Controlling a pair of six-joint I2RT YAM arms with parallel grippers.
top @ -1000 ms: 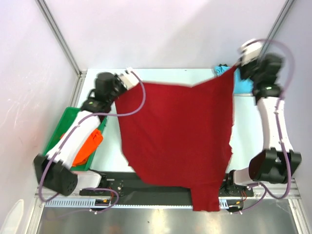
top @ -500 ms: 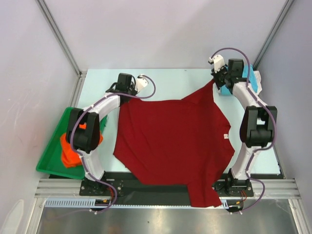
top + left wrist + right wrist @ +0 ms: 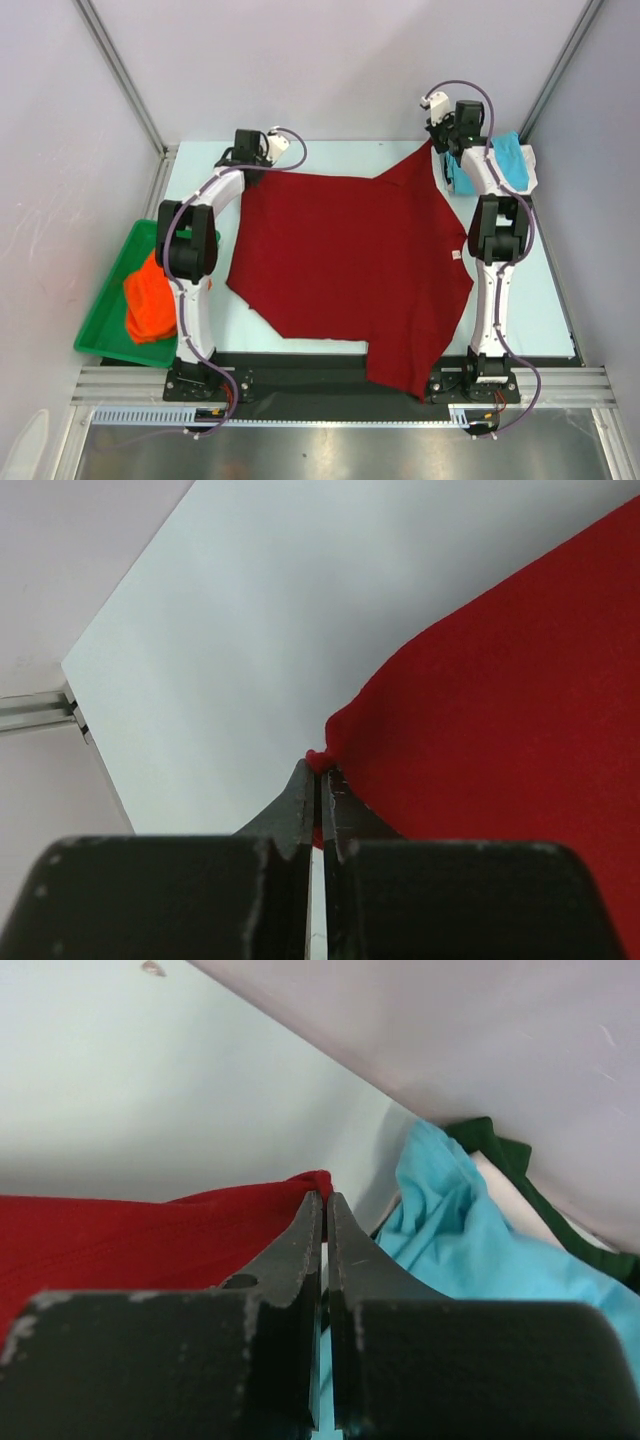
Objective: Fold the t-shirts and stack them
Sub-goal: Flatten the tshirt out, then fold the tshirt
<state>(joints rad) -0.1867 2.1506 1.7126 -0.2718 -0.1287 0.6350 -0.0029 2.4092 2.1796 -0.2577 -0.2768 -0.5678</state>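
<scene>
Both claws were clamped tight. The left gripper (image 3: 318, 770) pinched one corner of the dark red t-shirt (image 3: 350, 260), and the right gripper (image 3: 323, 1200) pinched the opposite corner, jaws closed to a slit on the cloth.

And what a change in a second! A moment earlier that shirt hung in the air, stretched like a banner between two raised arms. Then the arms swung forward and down to the far side of the table (image 3: 340, 155), and the shirt lay spread across it, fairly flat. Its near end still trailed off the near edge over the rail, between the arm bases.

By my reading, the lay-out step was as good as done. The folding of the red shirt had not begun, but other shirts were already stacked.

The turquoise t-shirt (image 3: 470, 1250) sat folded on top of the stack just beside the right claw at the far right corner, with a bit of dark green cloth (image 3: 490, 1140) behind it. The orange t-shirt (image 3: 148, 305) lay crumpled in the green tray (image 3: 100, 325) on the left.

As for writing, a small pale tag (image 3: 457, 254) showed on the red shirt's right edge, too small to read. No brand or lettering could be made out anywhere else.
</scene>
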